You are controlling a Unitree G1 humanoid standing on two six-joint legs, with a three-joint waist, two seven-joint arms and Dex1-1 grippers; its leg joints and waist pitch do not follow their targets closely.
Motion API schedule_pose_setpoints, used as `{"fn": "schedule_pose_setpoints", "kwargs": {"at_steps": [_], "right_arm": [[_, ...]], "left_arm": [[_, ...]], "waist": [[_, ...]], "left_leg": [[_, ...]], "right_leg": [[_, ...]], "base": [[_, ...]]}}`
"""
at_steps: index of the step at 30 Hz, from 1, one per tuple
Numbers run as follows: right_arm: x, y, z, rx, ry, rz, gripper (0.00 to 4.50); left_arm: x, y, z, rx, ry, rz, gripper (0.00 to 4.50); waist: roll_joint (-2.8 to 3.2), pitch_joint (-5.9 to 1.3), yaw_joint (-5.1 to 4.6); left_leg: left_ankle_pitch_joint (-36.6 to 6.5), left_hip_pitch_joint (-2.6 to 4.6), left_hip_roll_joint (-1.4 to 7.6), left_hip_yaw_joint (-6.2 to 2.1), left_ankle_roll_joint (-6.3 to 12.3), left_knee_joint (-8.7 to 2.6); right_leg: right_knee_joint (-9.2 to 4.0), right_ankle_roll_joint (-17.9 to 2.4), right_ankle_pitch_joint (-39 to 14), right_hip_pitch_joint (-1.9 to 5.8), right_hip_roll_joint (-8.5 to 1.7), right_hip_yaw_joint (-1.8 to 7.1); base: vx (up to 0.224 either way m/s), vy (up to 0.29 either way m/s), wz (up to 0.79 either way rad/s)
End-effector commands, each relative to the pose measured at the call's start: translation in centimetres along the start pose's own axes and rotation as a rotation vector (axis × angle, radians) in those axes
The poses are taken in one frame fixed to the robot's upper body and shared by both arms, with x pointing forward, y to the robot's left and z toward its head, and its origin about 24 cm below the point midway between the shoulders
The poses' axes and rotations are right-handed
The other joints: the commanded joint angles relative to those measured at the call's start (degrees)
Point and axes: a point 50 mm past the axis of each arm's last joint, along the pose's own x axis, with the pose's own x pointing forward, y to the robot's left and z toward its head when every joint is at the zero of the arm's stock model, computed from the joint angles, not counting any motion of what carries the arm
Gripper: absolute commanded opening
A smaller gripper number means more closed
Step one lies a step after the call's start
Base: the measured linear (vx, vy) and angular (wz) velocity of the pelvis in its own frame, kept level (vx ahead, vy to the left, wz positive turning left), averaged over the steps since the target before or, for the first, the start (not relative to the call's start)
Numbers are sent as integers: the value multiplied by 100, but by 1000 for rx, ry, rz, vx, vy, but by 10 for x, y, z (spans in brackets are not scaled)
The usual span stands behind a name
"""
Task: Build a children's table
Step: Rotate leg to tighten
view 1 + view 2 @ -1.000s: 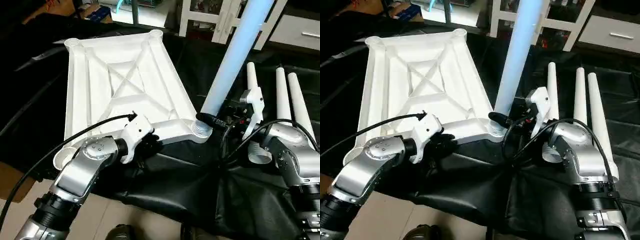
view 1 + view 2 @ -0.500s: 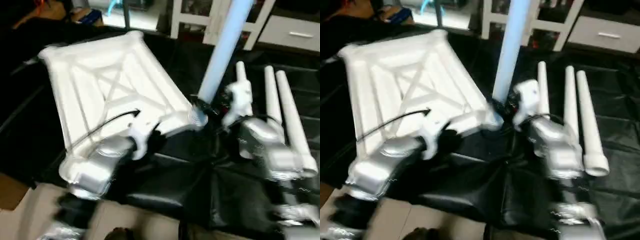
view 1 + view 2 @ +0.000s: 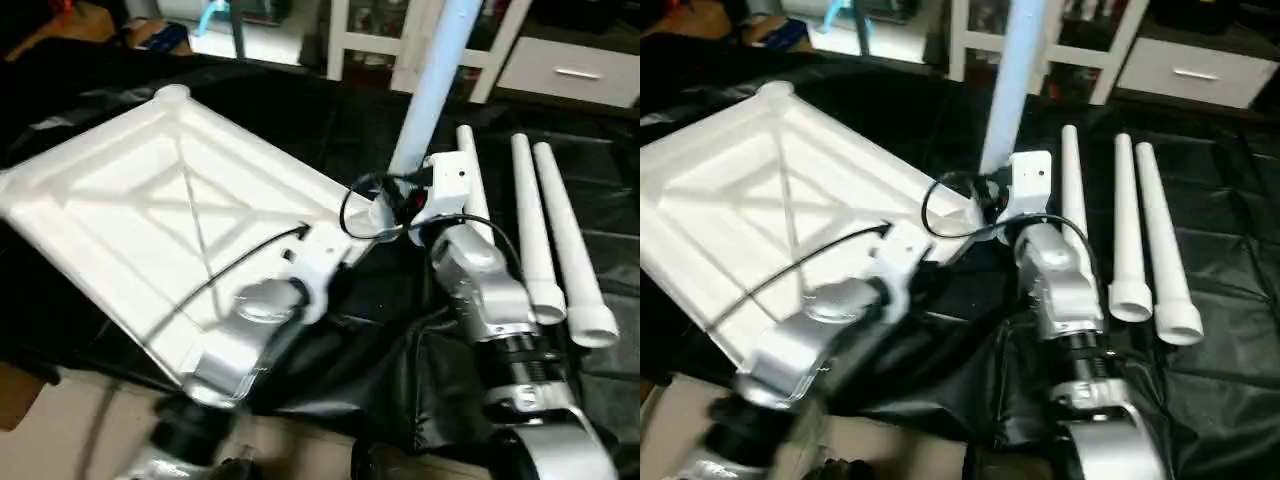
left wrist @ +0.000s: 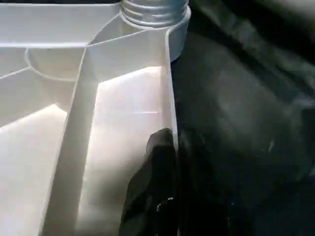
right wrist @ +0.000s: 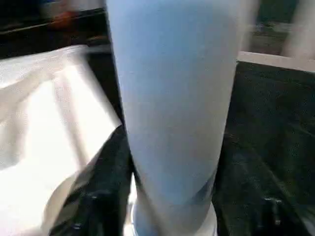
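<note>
The children's table tabletop (image 3: pixel 150 200) lies upside down on the black cloth, ribs up, turned at an angle. One white leg (image 3: pixel 430 90) stands upright in its near right corner socket (image 3: pixel 380 215). My right gripper (image 3: pixel 392 208) is shut on that leg's base, with a black finger (image 5: pixel 101 191) beside the tube (image 5: pixel 172 98). My left gripper (image 4: pixel 172 142) is shut on the tabletop's near rim wall (image 4: pixel 170 88), one finger (image 4: pixel 150 196) inside the rim. Three loose legs (image 3: pixel 535 220) lie side by side to the right.
The black-draped work table (image 3: pixel 300 100) carries everything, and its near edge drops to the floor by my arms. White shelving (image 3: pixel 400 30) and a drawer front (image 3: pixel 570 70) stand behind. A cardboard box (image 3: pixel 20 390) sits low at the left.
The tabletop has swung round on the cloth, its far end now pointing left, with the upright leg still in its socket. My left gripper has closed tighter on the rim. The camera has shifted too.
</note>
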Motion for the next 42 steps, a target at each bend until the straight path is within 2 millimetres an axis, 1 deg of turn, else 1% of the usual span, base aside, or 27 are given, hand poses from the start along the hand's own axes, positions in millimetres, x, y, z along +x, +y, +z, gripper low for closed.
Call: {"fn": "schedule_pose_setpoints", "kwargs": {"at_steps": [1,2,4,5,7,8,9,10,12,13,14,15,18,20,21,26,27,30,31,33,35,37,38,39,40,41,42], "right_arm": [[-10,-8,8,-17,-8,101,275],[-18,-14,12,-37,-3,146,286],[-31,-25,17,-97,12,205,297],[-35,-28,18,-108,18,221,297],[-45,-33,19,-122,33,267,297],[-49,-35,20,-128,39,293,297],[-49,-35,20,-128,39,293,297],[-60,-38,21,-139,55,356,297],[-67,-39,21,-147,64,390,297],[-75,-37,21,-158,80,440,297],[-78,-36,21,-167,92,461,297],[-78,-36,20,-169,94,463,297],[-84,-33,21,-154,102,502,297],[-85,-33,21,-146,103,512,283],[-86,-32,21,-143,104,516,283],[-88,-29,19,-116,109,533,247],[-88,-28,19,-109,111,536,230],[-88,-28,18,-94,116,543,221],[-88,-28,17,-89,118,538,206],[-86,-29,15,-77,123,524,191],[-84,-30,11,-61,130,499,188],[-83,-30,10,-56,132,486,185],[-78,-31,4,-48,147,411,185],[-75,-31,1,-45,155,376,185],[-73,-30,-2,-42,164,349,185],[-70,-29,-6,-40,174,312,184],[-65,-28,-10,-20,178,256,184]], "left_arm": [[-8,-1,-17,4,54,-102,0],[-13,3,-20,22,56,-128,0],[-21,8,-23,67,50,-172,0],[-23,8,-23,82,46,-192,0],[-29,7,-23,113,25,-264,0],[-32,5,-24,125,16,-302,0],[-32,5,-24,125,16,-302,0],[-37,4,-26,148,24,-357,0],[-39,4,-28,159,34,-378,0],[-40,4,-30,169,40,-392,0],[-40,4,-31,173,40,-396,0],[-40,4,-31,174,40,-397,0],[-40,6,-31,185,36,-391,0],[-39,7,-31,191,30,-390,0],[-39,8,-30,195,28,-392,0],[-38,8,-30,205,21,-402,0],[-38,8,-30,206,20,-402,0],[-38,8,-30,205,18,-403,0],[-37,7,-29,205,16,-405,0],[-37,6,-29,202,12,-408,0],[-35,4,-28,198,6,-414,0],[-35,4,-28,196,3,-415,0],[-33,0,-25,181,-11,-416,0],[-32,-2,-24,174,-17,-413,0],[-30,-4,-22,165,-24,-411,0],[-28,-7,-21,150,-28,-406,0],[-23,-9,-19,132,-25,-381,0]], "waist": [[6,-321,51],[18,-341,103],[30,-363,144],[31,-414,162],[31,-425,201],[37,-444,254],[37,-444,254],[43,-441,261],[53,-437,297],[62,-425,300],[60,-397,333],[60,-397,333],[80,-360,318],[73,-349,300],[87,-349,298],[64,-332,260],[69,-347,261],[68,-364,260],[69,-366,259],[47,-368,255],[55,-358,258],[54,-356,254],[38,-356,247],[50,-346,239],[49,-340,232],[42,-350,213],[36,-341,198]], "left_leg": [[-1416,84,262,-109,394,-472],[-1107,81,272,-92,491,-446],[-742,103,275,-66,601,-405],[-267,81,268,-64,743,-367],[119,84,252,-57,940,-334],[472,96,251,-42,1208,-293],[472,96,251,-42,1208,-293],[544,71,261,-52,1333,-288],[581,94,293,-50,1397,-276],[527,86,292,-50,1392,-278],[250,79,316,-57,1288,-304],[250,79,316,-57,1288,-304],[-495,81,324,-71,835,-373],[-794,87,318,-73,644,-398],[-917,93,311,-74,563,-404],[-1030,73,304,-89,464,-426],[-1000,91,308,-92,452,-424],[-757,83,303,-88,520,-407],[-730,80,301,-85,538,-403],[-731,76,299,-79,571,-399],[-771,75,304,-84,569,-408],[-821,75,304,-87,538,-412],[-870,73,303,-88,509,-417],[-904,77,306,-86,453,-423],[-935,66,299,-91,429,-432],[-957,39,297,-113,347,-443],[-1061,33,288,-120,295,-453]], "right_leg": [[-376,-985,-1728,242,-241,212],[-311,-1159,-1382,260,-237,227],[-242,-1380,-924,258,-226,238],[-139,-1554,-317,312,-224,235],[-90,-1682,193,314,-204,232],[-30,-1827,679,313,-202,233],[-30,-1827,679,313,-202,233],[-21,-1909,655,325,-216,225],[-20,-1930,608,297,-207,225],[-28,-1932,514,295,-204,222],[-72,-1855,102,306,-219,222],[-72,-1855,102,306,-219,222],[-177,-1663,-833,302,-245,232],[-217,-1552,-1132,293,-243,240],[-236,-1491,-1234,284,-244,248],[-261,-1369,-1432,303,-257,251],[-259,-1359,-1441,302,-262,253],[-226,-1422,-1159,310,-254,252],[-221,-1440,-1116,311,-252,251],[-227,-1453,-1150,317,-256,251],[-238,-1435,-1262,310,-259,250],[-249,-1398,-1392,306,-265,251],[-261,-1364,-1482,306,-263,250],[-267,-1344,-1572,288,-266,256],[-280,-1318,-1650,290,-267,251],[-272,-1262,-1756,324,-278,244],[-291,-1191,-1924,320,-277,242]], "base": [[0,0,0],[0,0,0],[59,-19,7],[65,-14,6],[60,-5,2],[55,-4,1],[0,0,0],[0,0,0],[0,0,0],[0,0,0],[0,0,0],[0,0,0],[0,0,0],[0,0,0],[0,0,0],[0,0,0],[0,0,0],[0,0,0],[0,0,0],[0,0,0],[0,0,0],[0,0,0],[0,0,0],[0,0,0],[0,0,0],[0,0,0],[0,0,0]]}}
